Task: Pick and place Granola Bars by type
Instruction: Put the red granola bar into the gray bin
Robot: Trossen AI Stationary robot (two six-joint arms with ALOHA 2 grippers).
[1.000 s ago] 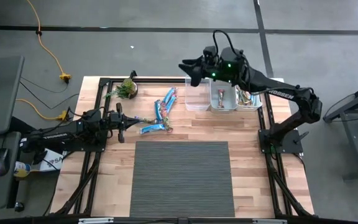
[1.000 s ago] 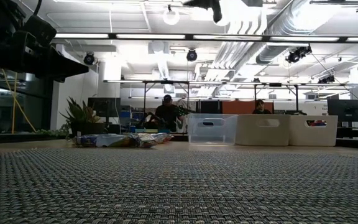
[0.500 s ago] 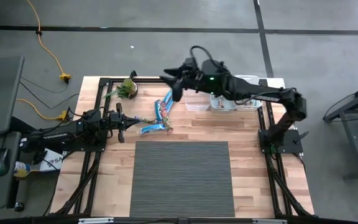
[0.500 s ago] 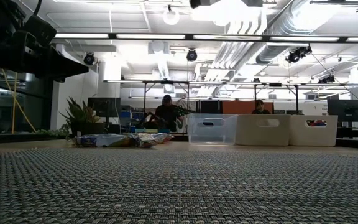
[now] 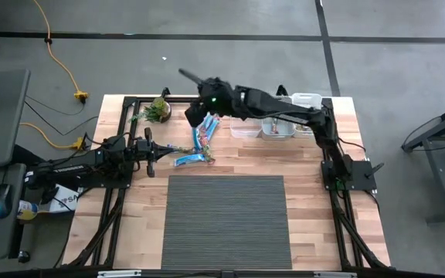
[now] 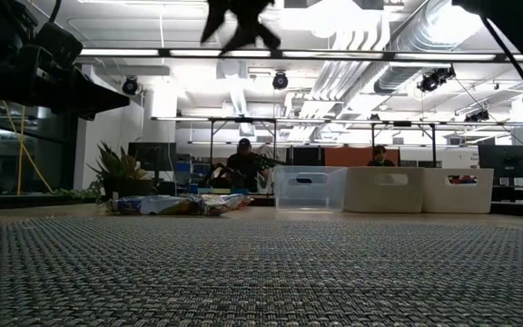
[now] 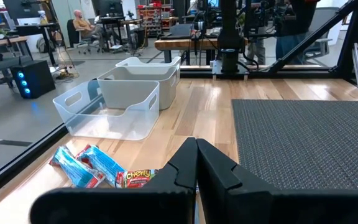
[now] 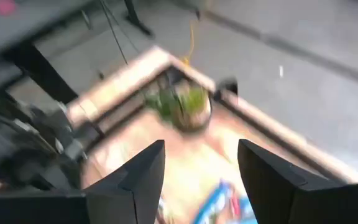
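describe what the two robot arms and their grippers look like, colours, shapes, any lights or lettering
Both arms are dark, near black, built of slim jointed links. The right arm carries a small green light near its wrist. The right gripper has two broad, flat dark fingers. The left gripper ends in two black, angular, wedge-shaped fingers. The left arm has pale lettering along one link, too small to read.

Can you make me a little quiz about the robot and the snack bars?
1. True or false: the right gripper is open with nothing between its dark fingers.
2. Where do the loose blue wrapped granola bars lie: on the bare wooden table, on the grey woven mat, or in the clear plastic bins?
3. Which gripper is shut, the left gripper or the right one?

Key: 1 true. 2 on the bare wooden table. 3 the left gripper.
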